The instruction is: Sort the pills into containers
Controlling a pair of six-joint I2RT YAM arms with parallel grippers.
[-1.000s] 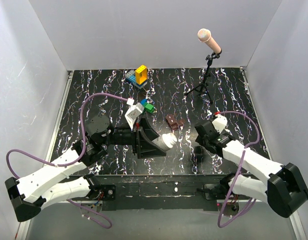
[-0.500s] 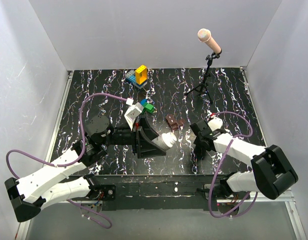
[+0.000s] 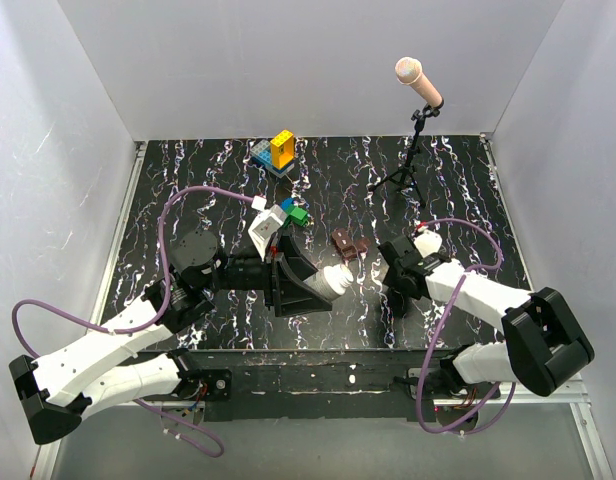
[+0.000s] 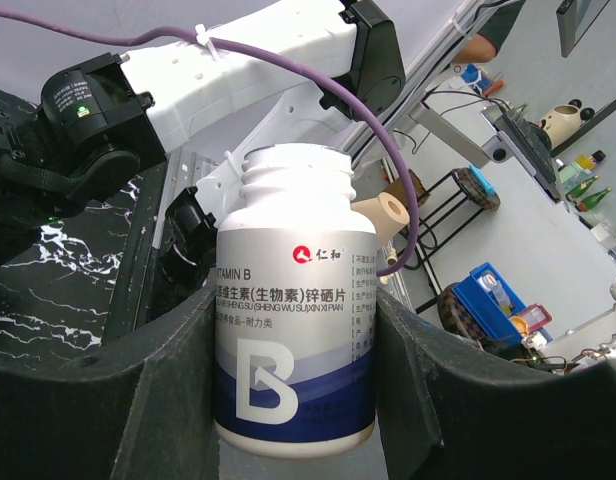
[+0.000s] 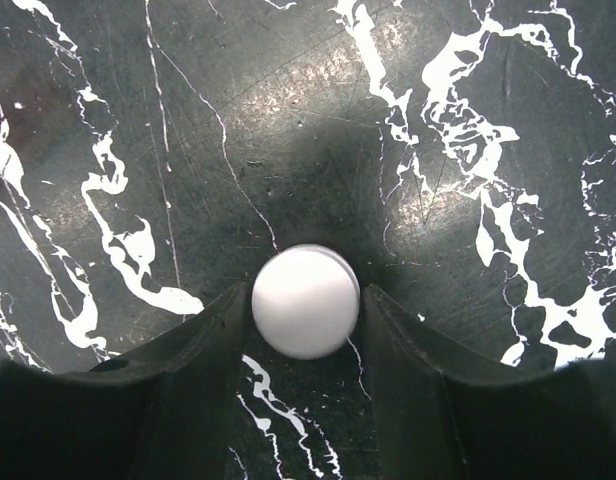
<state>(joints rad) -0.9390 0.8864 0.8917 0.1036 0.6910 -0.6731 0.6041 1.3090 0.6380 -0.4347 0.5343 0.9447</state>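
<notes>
The left gripper [image 3: 310, 288] is clamped on a smooth white plastic vitamin bottle [image 4: 293, 330]. The bottle is held in the air, tipped on its side, its threaded open mouth aimed at the small brown pill box [image 3: 348, 243], likely for pouring. Right of the pill box, the right gripper [image 3: 396, 298] flanks the round white cap [image 5: 305, 302] low over the glossy black marbled table [image 5: 438, 120]. Whether it pinches the cap, I cannot tell.

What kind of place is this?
Probably a robotics lab test cell: a black marbled table boxed in by white panels, a microphone on a stand, and a workshop stool beyond.
</notes>
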